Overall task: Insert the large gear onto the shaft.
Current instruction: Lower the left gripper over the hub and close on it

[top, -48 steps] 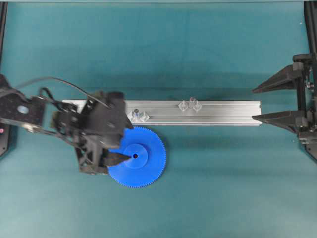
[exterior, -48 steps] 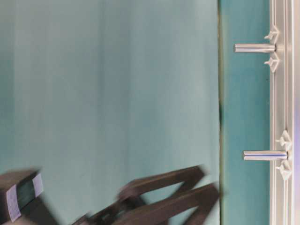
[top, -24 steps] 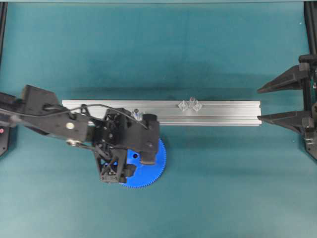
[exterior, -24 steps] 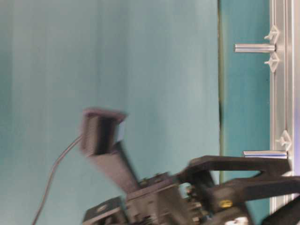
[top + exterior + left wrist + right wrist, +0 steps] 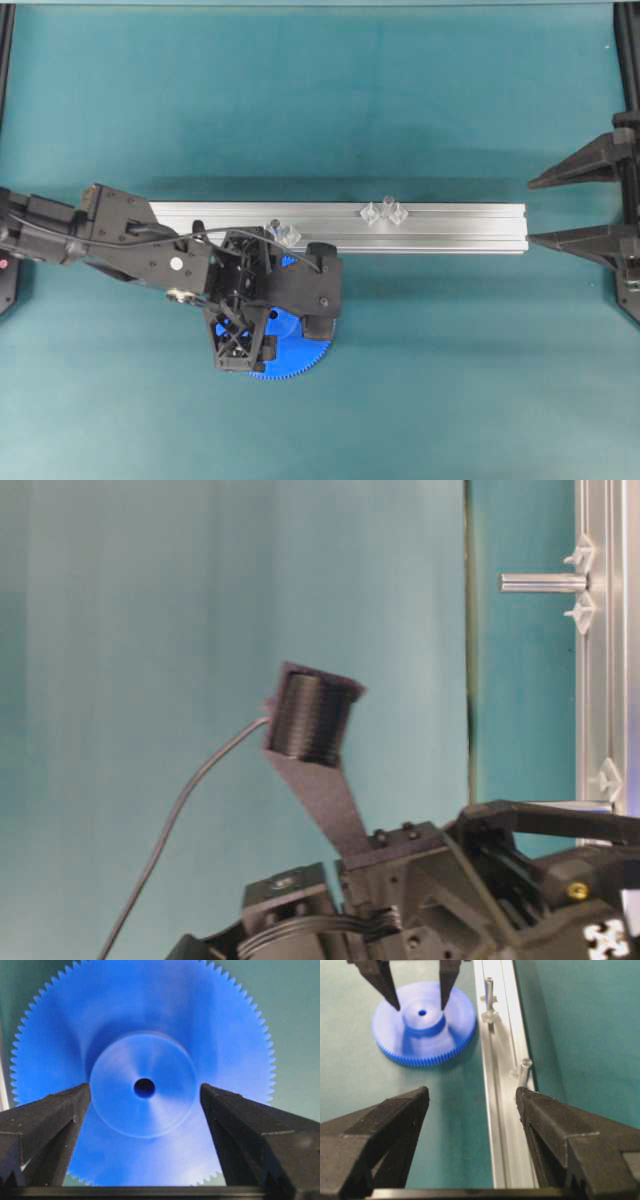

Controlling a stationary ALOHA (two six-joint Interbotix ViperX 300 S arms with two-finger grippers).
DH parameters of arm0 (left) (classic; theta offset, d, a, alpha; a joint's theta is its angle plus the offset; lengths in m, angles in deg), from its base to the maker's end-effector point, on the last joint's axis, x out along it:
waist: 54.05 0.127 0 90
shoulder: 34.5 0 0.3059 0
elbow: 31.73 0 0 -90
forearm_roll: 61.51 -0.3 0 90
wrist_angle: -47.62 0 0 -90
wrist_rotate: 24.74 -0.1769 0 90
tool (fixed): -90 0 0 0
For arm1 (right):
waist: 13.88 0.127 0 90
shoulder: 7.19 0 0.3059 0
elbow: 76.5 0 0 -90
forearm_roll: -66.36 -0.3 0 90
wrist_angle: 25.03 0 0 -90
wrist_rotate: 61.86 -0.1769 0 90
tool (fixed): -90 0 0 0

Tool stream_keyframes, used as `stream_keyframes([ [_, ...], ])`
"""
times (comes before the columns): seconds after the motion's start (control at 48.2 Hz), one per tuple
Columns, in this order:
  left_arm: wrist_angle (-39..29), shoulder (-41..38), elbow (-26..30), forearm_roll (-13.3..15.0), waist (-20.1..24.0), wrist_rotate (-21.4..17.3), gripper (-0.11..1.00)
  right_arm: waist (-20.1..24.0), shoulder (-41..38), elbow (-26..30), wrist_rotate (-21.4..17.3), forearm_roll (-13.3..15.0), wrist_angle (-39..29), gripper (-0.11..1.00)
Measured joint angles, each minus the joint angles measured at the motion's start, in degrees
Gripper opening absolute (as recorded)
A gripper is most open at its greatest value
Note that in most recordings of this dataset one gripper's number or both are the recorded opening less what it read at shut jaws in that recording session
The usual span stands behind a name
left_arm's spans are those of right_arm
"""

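One large gear (image 5: 290,352) lies flat on the teal table (image 5: 430,360), just in front of the aluminium rail (image 5: 450,228), and in the overhead view the left arm covers most of it. In the right wrist view the whole blue disc (image 5: 424,1022) shows, with its raised hub and small centre hole, resting close beside the rail (image 5: 502,1110) but apart from it.

The left claw (image 5: 145,1095) hangs over the gear (image 5: 145,1025) with its jaws spread, one finger (image 5: 47,1120) on each side of the hub. In the left wrist view the fingertips stand at the hub's edges, and whether they touch it I cannot tell. In the right wrist view the same two fingers (image 5: 387,985) point down at either side of the hub.

The rail carries two upright pins, each with small clear tabs at its foot. The shaft (image 5: 274,226) nearest the gear stands at the left part of the rail, right by the left arm's wrist; the second pin (image 5: 386,204) stands near the rail's middle, well apart from the first. Both show in the right wrist view, the near pin (image 5: 524,1071) and the shaft (image 5: 489,990) beside the gear. In the table-level view one pin (image 5: 543,582) is clear.

The right claw (image 5: 575,208) rests at the table's right edge, jaws wide open and holding nothing, just beyond the rail's end.
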Motion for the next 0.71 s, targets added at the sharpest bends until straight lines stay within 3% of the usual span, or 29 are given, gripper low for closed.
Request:
stream_keyframes([
  [0.706, -0.44, -1.41, 1.23, 0.09, 0.0, -0.09, 0.93, 0.18, 0.44, -0.18, -0.09, 0.0, -0.7, 0.79],
])
